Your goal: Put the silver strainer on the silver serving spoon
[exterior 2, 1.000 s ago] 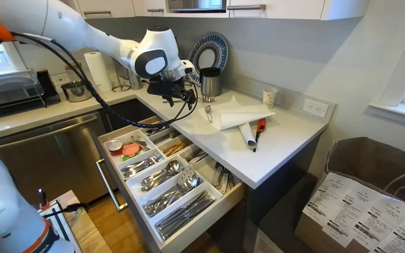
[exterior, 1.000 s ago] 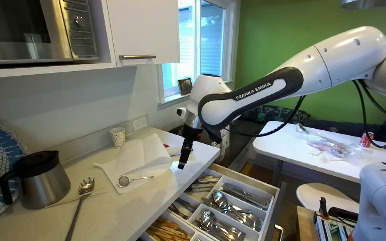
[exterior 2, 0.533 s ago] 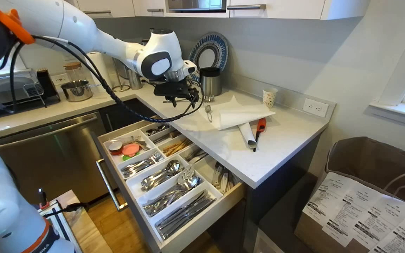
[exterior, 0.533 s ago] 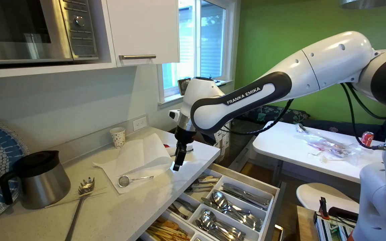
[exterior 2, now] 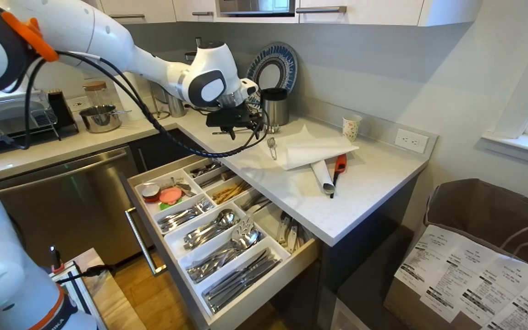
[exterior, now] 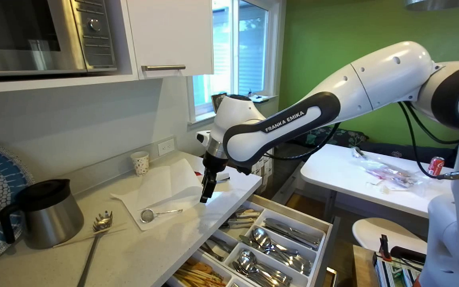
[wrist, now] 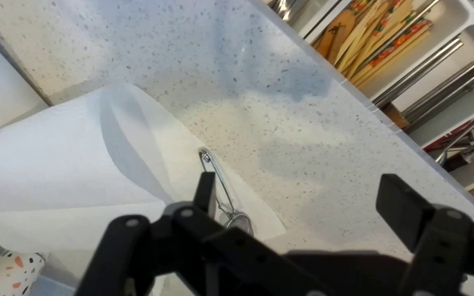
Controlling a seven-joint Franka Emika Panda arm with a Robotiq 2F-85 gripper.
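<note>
The silver strainer [exterior: 148, 215] is a small mesh ball with a looped wire handle. It lies on white paper on the counter and also shows in an exterior view [exterior 2: 271, 142] and the wrist view [wrist: 240, 223]. The silver serving spoon [exterior: 102, 221], with a pronged head and long handle, lies on the counter near the carafe; its head shows in an exterior view [exterior 2: 272, 129]. It is out of the wrist view. My gripper [wrist: 298, 187] is open and empty above the counter. In the wrist view one finger partly covers the strainer. It also shows in both exterior views [exterior: 204, 199] [exterior 2: 244, 134].
A steel carafe [exterior: 54, 223] stands by the serving spoon. White paper [exterior 2: 312, 153], a paper cup [exterior 2: 351, 128] and a red lighter [exterior 2: 340, 165] are on the counter. An open cutlery drawer [exterior 2: 264, 286] juts from the front. Wall cabinets [exterior: 169, 36] hang above.
My arm and gripper have moved further over the counter, to the left in one view and rightward in the other, closer to the strainer. The strainer and serving spoon have not moved.
</note>
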